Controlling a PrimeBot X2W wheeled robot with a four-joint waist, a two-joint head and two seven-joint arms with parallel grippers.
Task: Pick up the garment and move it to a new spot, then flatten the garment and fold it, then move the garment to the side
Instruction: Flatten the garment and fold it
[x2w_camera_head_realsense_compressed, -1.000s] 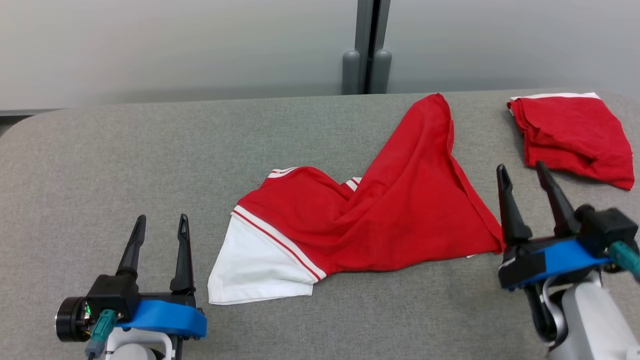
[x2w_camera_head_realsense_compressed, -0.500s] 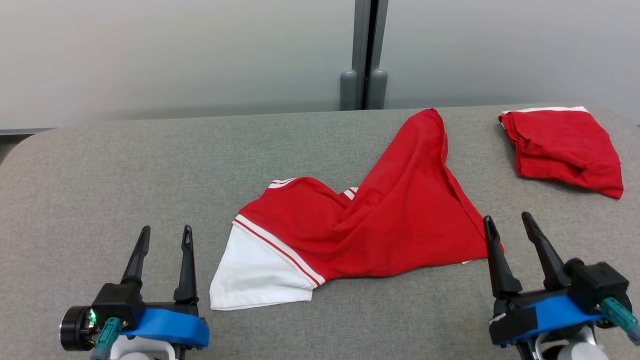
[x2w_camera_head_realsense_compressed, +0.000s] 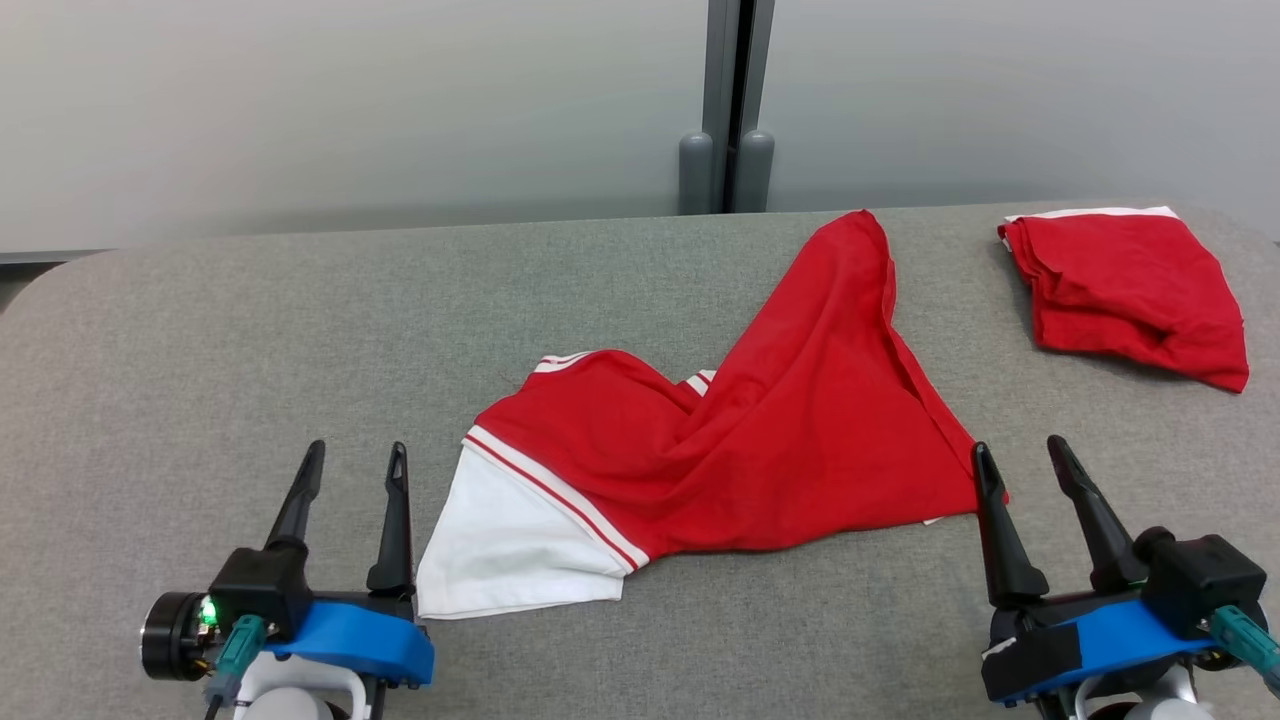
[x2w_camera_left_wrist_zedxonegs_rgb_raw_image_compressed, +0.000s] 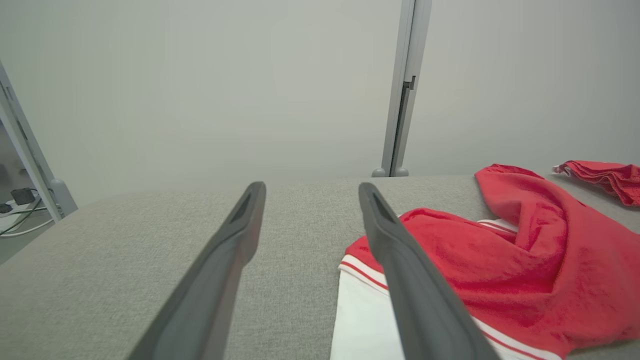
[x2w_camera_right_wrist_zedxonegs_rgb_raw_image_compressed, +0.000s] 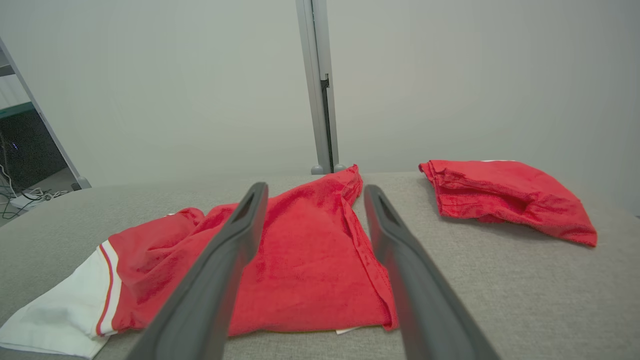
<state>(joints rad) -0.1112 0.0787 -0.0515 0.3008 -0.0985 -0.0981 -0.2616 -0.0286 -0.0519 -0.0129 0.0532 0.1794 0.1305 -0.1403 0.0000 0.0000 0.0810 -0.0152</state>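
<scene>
Red-and-white garment (x2w_camera_head_realsense_compressed: 780, 440) lies crumpled at frame centre on the grey table (x2w_camera_head_realsense_compressed: 200, 330). Left gripper (x2w_camera_head_realsense_compressed: 358, 446), lower left, and right gripper (x2w_camera_head_realsense_compressed: 1017, 445), lower right, both stand wide and hold nothing. Folded red cloth (x2w_camera_head_realsense_compressed: 1125, 290) sits upper right, apart.

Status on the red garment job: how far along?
Done: nothing evident. The red and white garment lies bunched and twisted in the middle of the table, neither flat nor folded. A second red cloth sits folded at the far right. In hand: nothing. The left gripper and right gripper are open and empty, flanking the garment's near corners. Left: pick up, move, flatten, fold, set aside.
</scene>
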